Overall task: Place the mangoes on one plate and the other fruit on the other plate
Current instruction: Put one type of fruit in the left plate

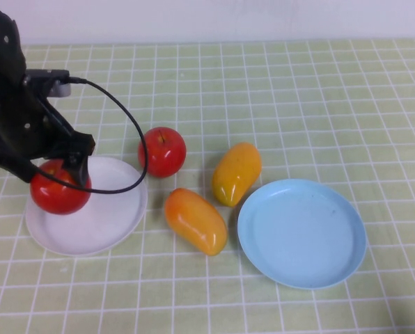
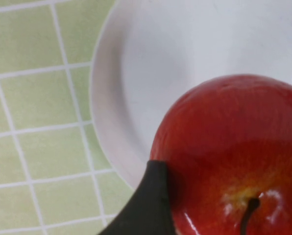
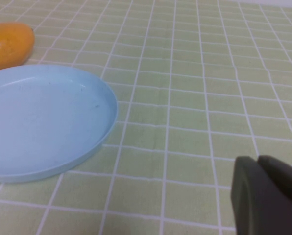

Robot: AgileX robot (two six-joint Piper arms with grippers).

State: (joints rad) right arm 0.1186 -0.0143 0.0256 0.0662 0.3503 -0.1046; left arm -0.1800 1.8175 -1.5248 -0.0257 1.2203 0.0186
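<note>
Apples first: one red apple is held above the white plate near the worktop's left edge, with the left tool spread wide around it. The second apple lies just beside that plate, toward the middle. Two mangoes rest between the plates. Toward the right edge, the blue plate is bare. Beside it, the right tool is pressed together.

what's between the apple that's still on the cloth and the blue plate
In the high view, the yellower mango lies between the loose apple and the blue plate, with the orange mango just below that line.
</note>
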